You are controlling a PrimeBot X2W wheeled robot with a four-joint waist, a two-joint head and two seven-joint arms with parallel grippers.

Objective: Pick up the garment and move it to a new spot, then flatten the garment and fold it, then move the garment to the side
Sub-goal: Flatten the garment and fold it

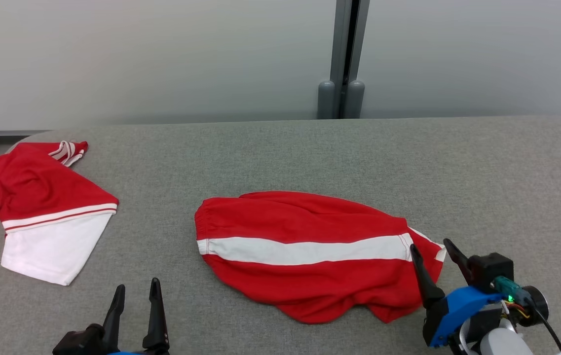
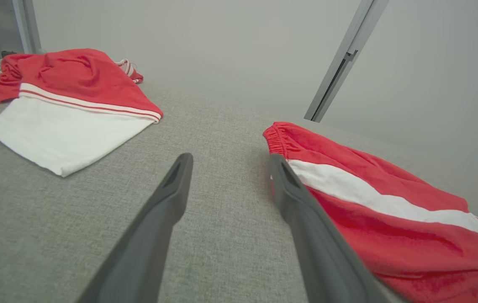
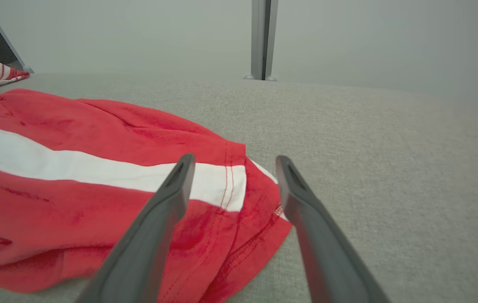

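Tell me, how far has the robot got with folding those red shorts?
Done: nothing clearly; the red shorts lie rumpled, unfolded, on the grey surface. A red and white shirt lies off to the left. In hand: nothing gripped; the right gripper hangs open at the shorts' right end, the left gripper open, apart from them. Left: flattening, folding, moving aside.

The garment [image 1: 305, 222] is soft matt red-and-white cloth on the coarse grey woven cover of the table [image 1: 482, 172], while the right gripper [image 1: 430, 243] has smooth matt dark fingers [image 1: 423, 278] on a blue plastic mount [image 1: 458, 305].
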